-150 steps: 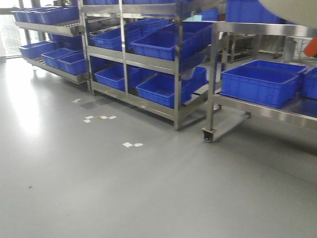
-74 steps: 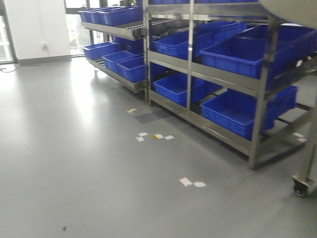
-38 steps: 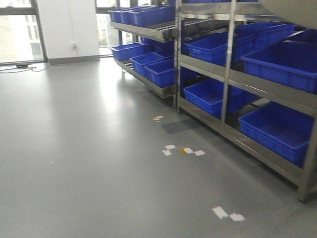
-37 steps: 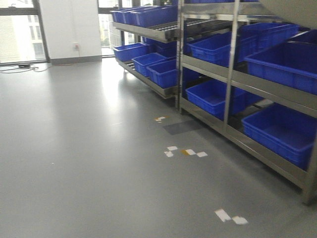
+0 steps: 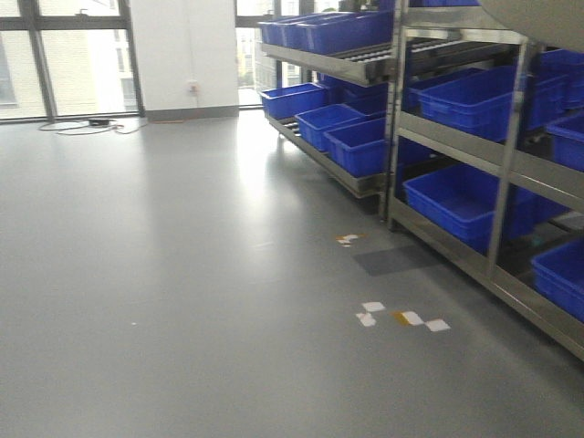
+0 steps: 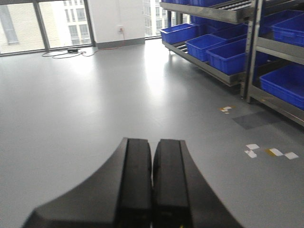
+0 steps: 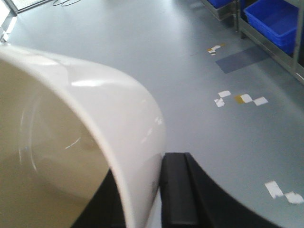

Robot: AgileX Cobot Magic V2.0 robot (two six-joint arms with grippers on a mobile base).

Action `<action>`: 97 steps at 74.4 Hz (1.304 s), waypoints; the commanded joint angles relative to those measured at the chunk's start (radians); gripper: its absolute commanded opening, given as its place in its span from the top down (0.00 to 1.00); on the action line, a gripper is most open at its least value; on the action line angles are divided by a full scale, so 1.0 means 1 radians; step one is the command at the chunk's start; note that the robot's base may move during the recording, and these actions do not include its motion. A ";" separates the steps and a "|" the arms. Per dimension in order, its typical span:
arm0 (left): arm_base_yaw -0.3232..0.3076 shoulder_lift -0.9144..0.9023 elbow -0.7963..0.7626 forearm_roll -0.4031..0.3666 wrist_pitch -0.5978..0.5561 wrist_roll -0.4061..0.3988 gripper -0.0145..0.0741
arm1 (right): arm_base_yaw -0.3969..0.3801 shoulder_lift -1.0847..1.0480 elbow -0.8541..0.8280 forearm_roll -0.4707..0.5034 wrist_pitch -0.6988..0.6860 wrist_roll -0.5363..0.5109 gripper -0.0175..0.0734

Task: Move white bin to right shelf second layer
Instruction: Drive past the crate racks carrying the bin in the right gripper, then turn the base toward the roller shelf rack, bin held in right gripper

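Observation:
The white bin (image 7: pixel 80 123) fills the left of the right wrist view, glossy cream plastic with a rounded rim, held above the grey floor. My right gripper (image 7: pixel 142 183) is shut on its wall, one finger inside and one black finger (image 7: pixel 176 190) outside. A curved piece of the bin (image 5: pixel 538 13) shows in the top right corner of the front view. My left gripper (image 6: pixel 153 145) is shut with nothing between its pads, hanging over bare floor. Steel racks (image 5: pixel 456 141) stand at the right; I cannot tell which level is the right shelf second layer.
Blue crates (image 5: pixel 351 141) fill the rack levels along the right side. White and yellow tape marks (image 5: pixel 401 318) lie on the floor in front of the racks. Windows (image 5: pixel 64 55), a white wall and a cable (image 5: pixel 91 125) on the floor are at the far left.
The front view has swung left: the racks and floor marks slid toward the right edge, and the windows and white wall came into view. The bin stays in the top right corner.

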 commanded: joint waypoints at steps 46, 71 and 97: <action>-0.003 -0.014 0.037 0.000 -0.087 -0.005 0.74 | -0.006 -0.007 -0.034 0.019 -0.091 -0.001 0.75; -0.003 -0.014 0.037 0.000 -0.087 -0.005 0.74 | -0.006 -0.007 -0.034 0.019 -0.091 -0.001 0.75; -0.003 -0.014 0.037 0.000 -0.087 -0.005 0.74 | -0.006 -0.007 -0.034 0.019 -0.091 -0.001 0.75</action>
